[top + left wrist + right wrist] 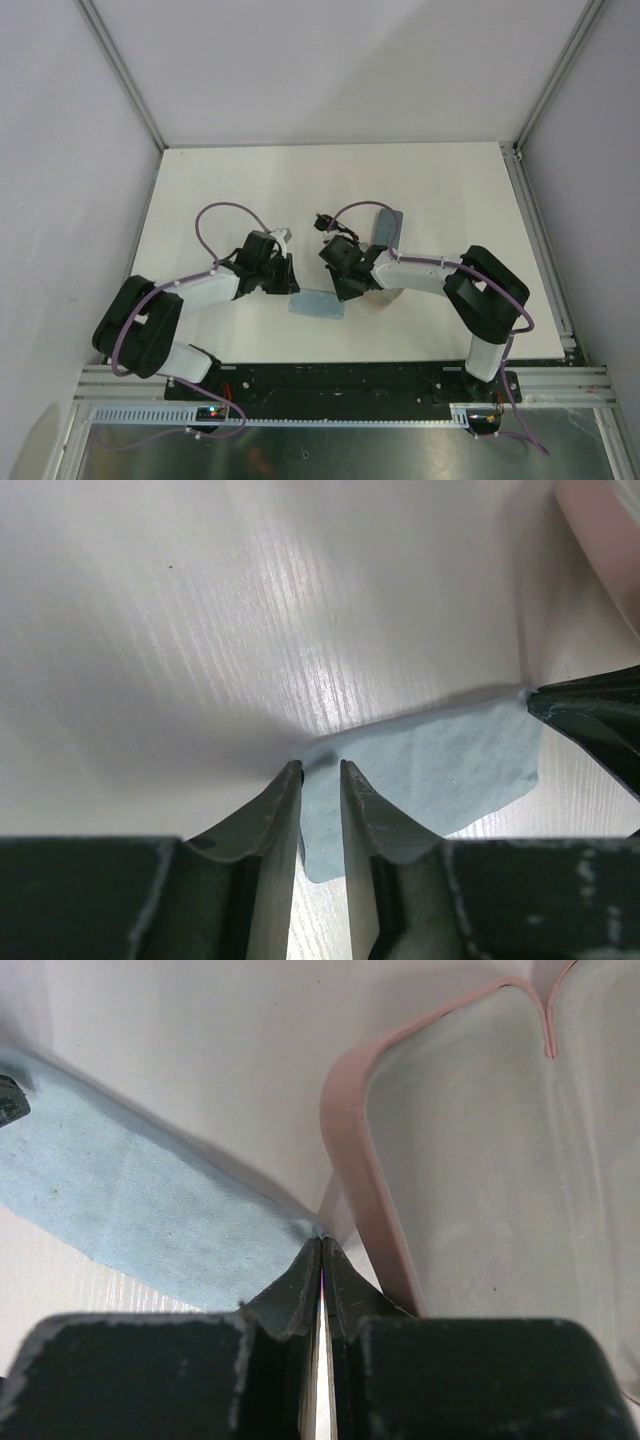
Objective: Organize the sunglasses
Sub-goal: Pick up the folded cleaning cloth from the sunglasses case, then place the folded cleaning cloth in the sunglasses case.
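Note:
A light-blue cloth (317, 305) lies between my two grippers. My right gripper (321, 1240) is shut on one corner of the cloth (130, 1200), right beside the rim of the open pink case (345, 1140). My left gripper (320, 767) is a little open, its fingers astride the opposite corner of the cloth (450, 770). The black wire-framed sunglasses (325, 222) lie just behind the right gripper (345, 290). They are partly hidden by the right gripper.
A blue-grey case (386, 226) lies behind the right wrist. The pink case (383, 298) sits partly under the right arm, and its edge shows in the left wrist view (600, 520). The right fingertip (590, 715) shows at the cloth's far corner.

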You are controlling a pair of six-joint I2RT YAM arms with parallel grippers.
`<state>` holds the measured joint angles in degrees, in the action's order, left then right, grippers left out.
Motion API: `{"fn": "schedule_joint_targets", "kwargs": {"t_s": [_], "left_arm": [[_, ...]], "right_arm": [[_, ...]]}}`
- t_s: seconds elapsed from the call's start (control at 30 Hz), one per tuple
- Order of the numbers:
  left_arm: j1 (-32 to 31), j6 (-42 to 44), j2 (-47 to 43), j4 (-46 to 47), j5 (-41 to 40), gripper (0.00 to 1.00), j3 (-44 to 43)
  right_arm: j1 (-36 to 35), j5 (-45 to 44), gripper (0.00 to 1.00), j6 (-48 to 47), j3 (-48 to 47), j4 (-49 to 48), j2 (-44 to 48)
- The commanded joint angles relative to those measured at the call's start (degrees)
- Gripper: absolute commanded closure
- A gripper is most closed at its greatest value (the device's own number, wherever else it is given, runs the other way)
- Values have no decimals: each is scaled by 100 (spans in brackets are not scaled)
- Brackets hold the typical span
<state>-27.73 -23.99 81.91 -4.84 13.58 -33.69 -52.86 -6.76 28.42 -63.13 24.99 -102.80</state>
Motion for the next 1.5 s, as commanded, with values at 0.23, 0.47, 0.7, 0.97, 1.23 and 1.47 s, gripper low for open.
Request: {"fn": "schedule_joint_targets", "kwargs": {"t_s": [0.23,0.47,0.7,0.97,1.23,1.47], "left_arm": [[-14,91,357,-312,-235,96,-92],[-14,164,439,-249,-282,100,-353],[-14,88,-190,-248,-553,100,-281],[-18,80,-545,-238,-710,100,-197],[-75,27,-585,-131,-700,100,-202],[-222,-47,-651,-86,-720,100,-354]], "right_arm": [[2,27,95,-1,-24,31,-44],[21,30,100,-26,-30,16,12],[50,-46,100,-45,-63,86,399],[57,-43,100,-32,-112,199,739],[58,-134,100,-14,-111,325,934],[103,-227,100,24,-111,522,1210]]}}
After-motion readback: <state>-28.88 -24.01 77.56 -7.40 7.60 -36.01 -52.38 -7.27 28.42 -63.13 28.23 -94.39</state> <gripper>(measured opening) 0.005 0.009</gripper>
